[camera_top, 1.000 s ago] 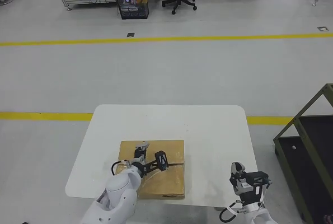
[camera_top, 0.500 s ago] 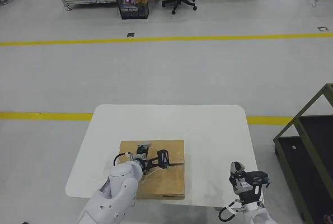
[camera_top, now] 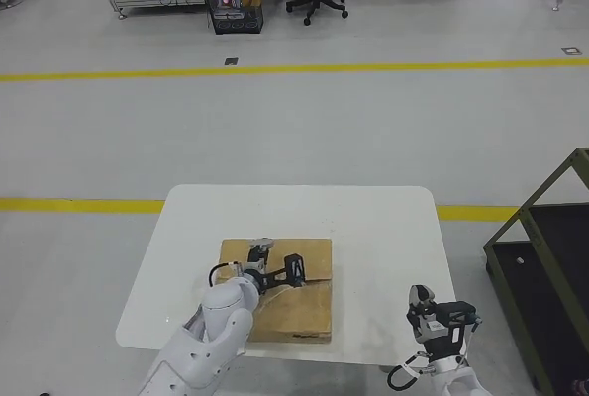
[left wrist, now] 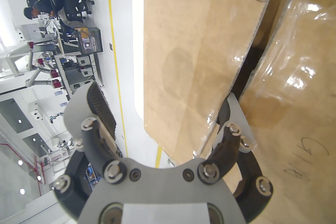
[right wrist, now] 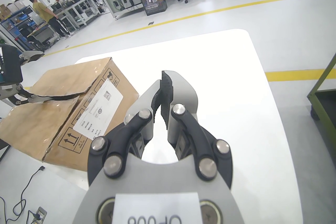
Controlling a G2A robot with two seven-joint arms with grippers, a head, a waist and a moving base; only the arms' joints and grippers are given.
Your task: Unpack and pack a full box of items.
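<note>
The cardboard box (camera_top: 304, 309) is seen on the near half of the white tabletop (camera_top: 373, 213), its top flaps not yet folded back. Over the last second it has been pushed a little to the right and farther from the robot, and the left claw (left wrist: 165, 105) has been carried along with it. That claw is held spread, with one finger tucked into the dark seam (left wrist: 252, 62) between the flaps and the far flap (left wrist: 197, 25) lying between the fingers. The flap's edge is raised only slightly, so the opening is judged barely begun, with the box sliding rather than yielding. The right claw (right wrist: 162, 97) is pressed together, empty, near the tabletop's right near corner.
</note>
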